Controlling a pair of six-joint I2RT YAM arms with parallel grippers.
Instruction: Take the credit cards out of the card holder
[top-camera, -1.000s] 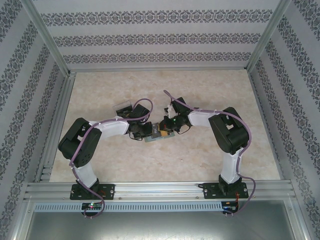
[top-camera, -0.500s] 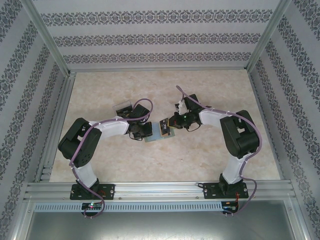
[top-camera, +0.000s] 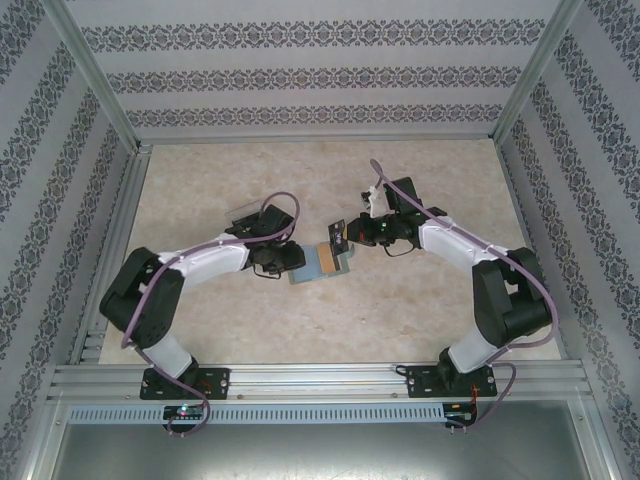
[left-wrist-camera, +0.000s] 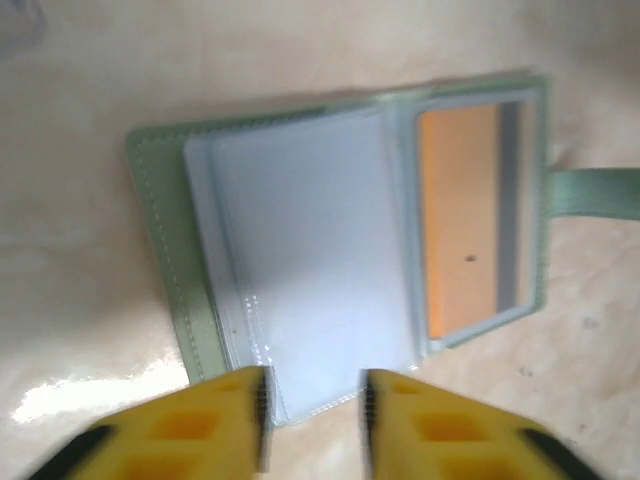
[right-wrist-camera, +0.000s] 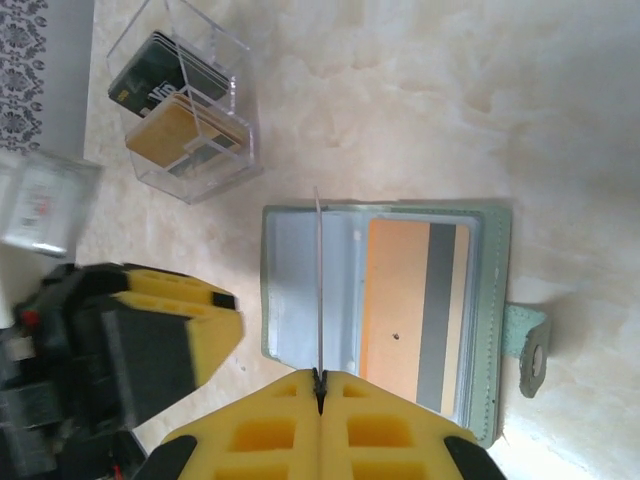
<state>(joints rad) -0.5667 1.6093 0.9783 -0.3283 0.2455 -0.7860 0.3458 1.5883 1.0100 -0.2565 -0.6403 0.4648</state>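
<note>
The grey-green card holder lies open on the table, its pale lining up and its tab sticking out. A tan/orange credit card with a grey stripe sits in its right pocket. My right gripper is shut on a thin dark credit card, seen edge-on and held upright above the holder; from above the card shows just left of that gripper. My left gripper is open at the holder's near edge, with the lining's edge showing between its fingers.
A transparent tray with black and tan contents stands on the table behind the left arm. The left gripper's yellow finger sits close beside the holder. Aluminium frame rails and patterned walls border the table.
My right gripper has drawn back to the right and away from the holder with the dark card in it. The left arm shifted slightly; the holder stayed in place.
</note>
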